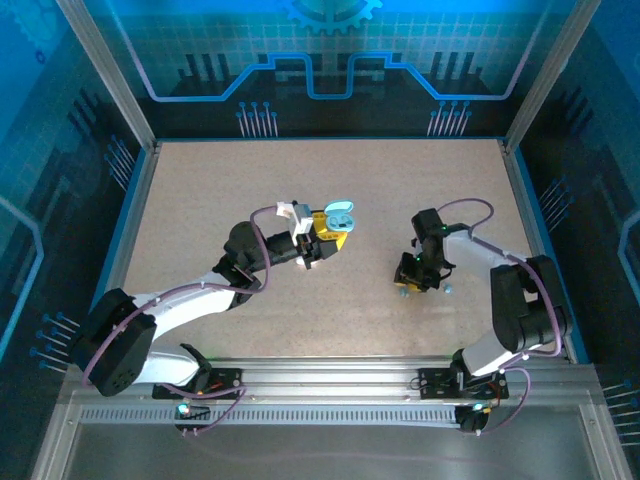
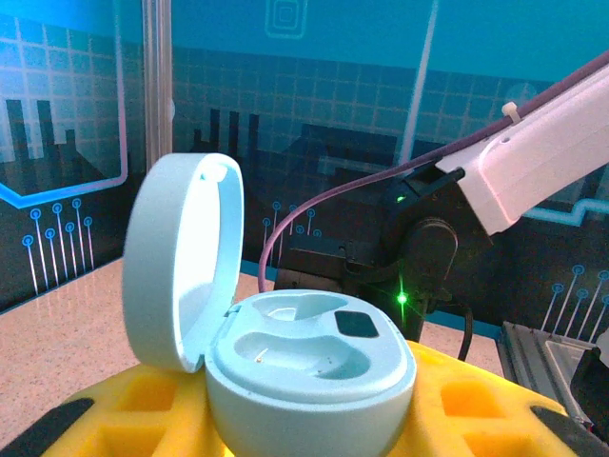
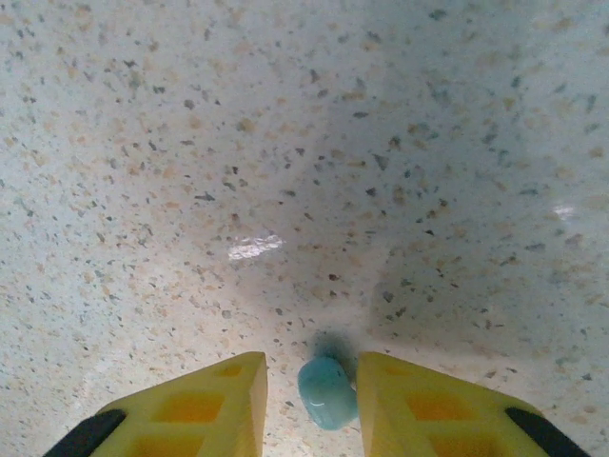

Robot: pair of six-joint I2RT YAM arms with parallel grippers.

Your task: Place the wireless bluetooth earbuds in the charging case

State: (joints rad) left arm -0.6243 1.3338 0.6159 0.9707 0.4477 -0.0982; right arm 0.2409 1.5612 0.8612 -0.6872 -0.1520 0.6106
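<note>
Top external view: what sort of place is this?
Most likely a robot test booth in a laboratory, not a home: a speckled table stands inside a metal frame, and blue panels printed with circuit patterns wall it in.

Top camera: high, behind the bases, overlooking the whole bench (image 1: 200, 200). Left wrist camera: level, facing the right arm (image 2: 542, 143), which the top view shares. Right wrist camera: close above the bench, facing down.

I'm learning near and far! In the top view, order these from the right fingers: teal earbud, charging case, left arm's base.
1. teal earbud, between the right gripper's fingers.
2. charging case, open, leftward in the left gripper.
3. left arm's base, far left, near edge.
</note>
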